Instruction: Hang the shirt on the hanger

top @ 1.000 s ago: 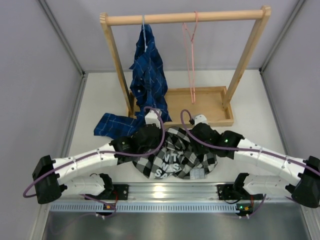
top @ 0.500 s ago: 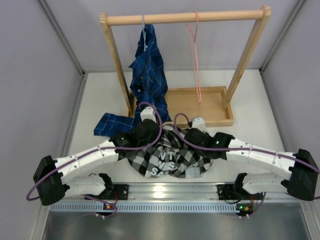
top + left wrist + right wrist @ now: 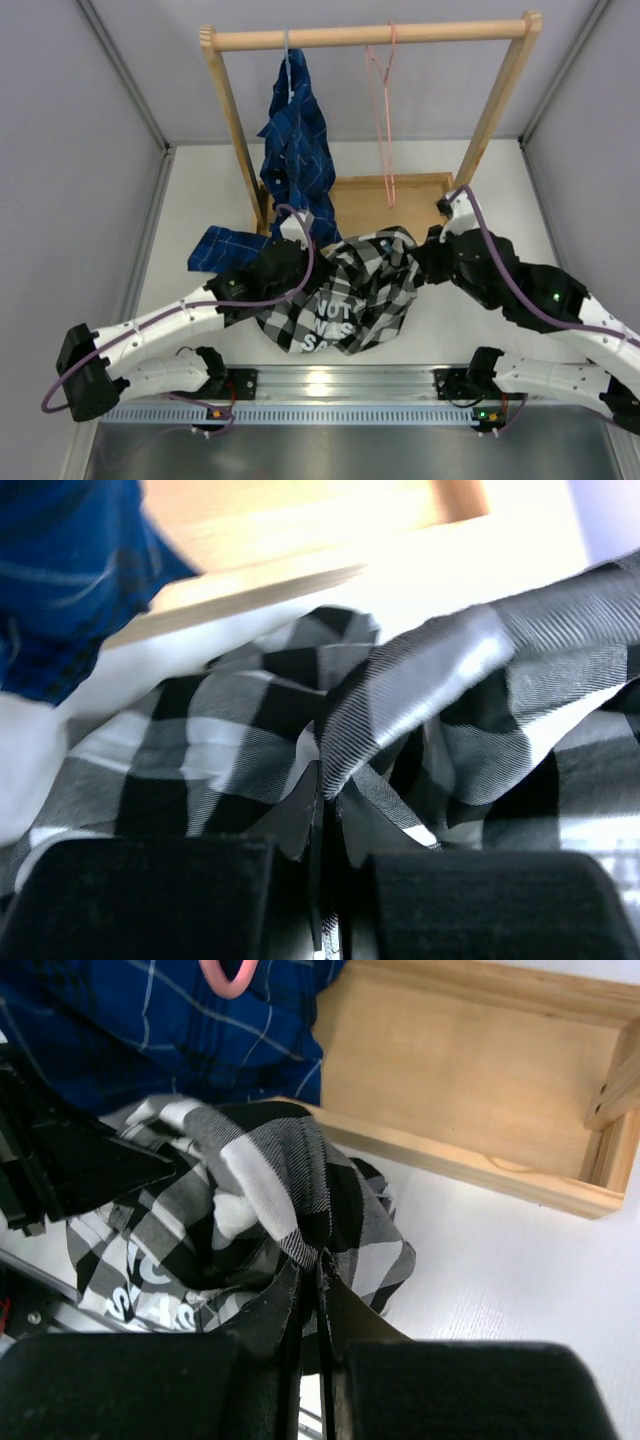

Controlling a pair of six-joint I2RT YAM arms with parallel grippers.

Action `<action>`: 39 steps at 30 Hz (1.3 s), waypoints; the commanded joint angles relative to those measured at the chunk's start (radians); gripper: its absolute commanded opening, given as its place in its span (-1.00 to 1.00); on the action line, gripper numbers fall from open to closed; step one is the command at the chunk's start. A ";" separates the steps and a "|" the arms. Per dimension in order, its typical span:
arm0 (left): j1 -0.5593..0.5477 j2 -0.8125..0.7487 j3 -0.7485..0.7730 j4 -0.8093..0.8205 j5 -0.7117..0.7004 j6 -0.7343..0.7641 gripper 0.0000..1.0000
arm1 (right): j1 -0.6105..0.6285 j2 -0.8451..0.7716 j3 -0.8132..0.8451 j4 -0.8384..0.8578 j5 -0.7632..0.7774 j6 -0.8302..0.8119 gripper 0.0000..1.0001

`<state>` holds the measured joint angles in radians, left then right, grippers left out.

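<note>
Top external view: the shirt [image 3: 340,300] is held bunched just in front of the wooden rack [image 3: 232,120], with the left gripper [image 3: 325,820] and right gripper [image 3: 318,1265] each clamped on a fold. The cloth should be pulled taut between them before being raised to the hanger [image 3: 386,140] on the rack's bar.

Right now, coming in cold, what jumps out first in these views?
The black-and-white checked shirt sits bunched at the middle of the table, pinched on either side by the left gripper and the right gripper. Behind it, the pink hanger hangs bare on the wooden rail, beside a blue plaid shirt.
</note>
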<state>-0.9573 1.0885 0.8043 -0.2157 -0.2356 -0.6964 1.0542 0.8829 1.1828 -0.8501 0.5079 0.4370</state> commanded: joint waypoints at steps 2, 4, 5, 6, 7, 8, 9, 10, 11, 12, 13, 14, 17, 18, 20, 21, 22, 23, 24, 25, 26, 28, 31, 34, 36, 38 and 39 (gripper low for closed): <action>0.002 -0.062 -0.030 0.145 0.088 0.090 -0.78 | -0.065 -0.042 -0.072 -0.032 -0.072 -0.001 -1.00; 0.000 -0.047 -0.024 0.180 0.232 0.161 -0.36 | -0.071 -0.058 -0.092 -0.030 -0.107 0.005 -1.00; -0.003 -0.041 -0.014 0.183 0.289 0.223 -0.16 | -0.071 -0.064 -0.092 -0.032 -0.117 0.003 -1.00; -0.003 -0.035 -0.010 0.180 0.326 0.247 0.03 | -0.071 -0.071 -0.089 -0.032 -0.117 0.000 -1.00; -0.003 -0.030 -0.005 0.176 0.341 0.265 0.20 | -0.071 -0.088 -0.078 -0.040 -0.114 -0.007 -1.00; -0.003 -0.019 0.005 0.170 0.352 0.291 0.40 | -0.071 -0.096 -0.072 -0.046 -0.105 -0.009 -1.00; -0.003 -0.015 0.010 0.164 0.357 0.296 0.44 | -0.071 -0.105 -0.066 -0.052 -0.100 -0.012 -1.00; -0.003 -0.010 0.012 0.156 0.360 0.302 0.46 | -0.071 -0.119 -0.058 -0.064 -0.100 -0.020 -1.00; -0.003 -0.003 0.013 0.151 0.358 0.311 0.52 | -0.071 -0.125 -0.057 -0.070 -0.097 -0.023 -1.00; -0.001 0.002 0.015 0.147 0.354 0.314 0.52 | -0.071 -0.133 -0.055 -0.078 -0.094 -0.024 -1.00; -0.003 0.005 0.015 0.141 0.334 0.317 0.52 | -0.072 -0.140 -0.052 -0.084 -0.095 -0.026 -1.00; -0.003 0.013 0.016 0.131 0.329 0.322 0.48 | -0.072 -0.145 -0.054 -0.093 -0.097 -0.024 -1.00; -0.001 0.036 0.018 0.131 0.352 0.327 0.32 | -0.071 -0.159 -0.057 -0.098 -0.106 -0.024 -1.00; -0.001 0.045 0.021 0.131 0.357 0.327 0.26 | -0.072 -0.165 -0.057 -0.098 -0.106 -0.027 -1.00; -0.001 0.062 0.021 0.131 0.345 0.328 0.19 | -0.072 -0.173 -0.054 -0.098 -0.111 -0.029 -1.00; -0.001 0.076 0.021 0.134 0.340 0.331 0.16 | -0.072 -0.179 -0.051 -0.098 -0.117 -0.033 -1.00; 0.000 0.083 0.019 0.139 0.335 0.336 0.16 | -0.072 -0.180 -0.049 -0.098 -0.120 -0.035 -1.00; -0.001 0.086 0.018 0.144 0.320 0.337 0.16 | -0.072 -0.183 -0.048 -0.096 -0.132 -0.040 -1.00; 0.000 0.091 0.016 0.151 0.314 0.339 0.15 | -0.072 -0.186 -0.048 -0.098 -0.135 -0.047 -1.00; 0.000 0.096 0.016 0.156 0.311 0.339 0.12 | -0.072 -0.188 -0.048 -0.096 -0.141 -0.050 -1.00; 0.000 0.096 0.016 0.162 0.312 0.339 0.08 | -0.072 -0.187 -0.049 -0.095 -0.153 -0.053 -1.00; 0.000 0.091 0.016 0.187 0.337 0.339 -0.21 | -0.071 -0.187 -0.057 -0.092 -0.167 -0.055 -1.00; 0.000 0.082 0.022 0.205 0.369 0.330 -0.80 | -0.071 -0.188 -0.077 -0.069 -0.189 -0.061 -1.00; 0.000 0.067 0.032 0.207 0.380 0.302 -1.00 | -0.072 -0.191 -0.087 -0.044 -0.186 -0.070 -0.99; 0.000 0.047 0.027 0.205 0.387 0.284 -1.00 | -0.072 -0.190 -0.078 -0.035 -0.169 -0.076 -0.64; 0.000 0.030 0.024 0.205 0.407 0.246 -1.00 | -0.072 -0.183 -0.068 -0.021 -0.152 -0.081 -0.39; 0.000 0.025 0.021 0.207 0.420 0.232 -1.00 | -0.071 -0.179 -0.049 -0.015 -0.146 -0.089 -0.16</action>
<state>-0.9581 1.1645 0.7910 -0.0826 0.1364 -0.4088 0.9916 0.7029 1.0878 -0.9218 0.3405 0.3763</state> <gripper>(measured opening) 0.037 0.342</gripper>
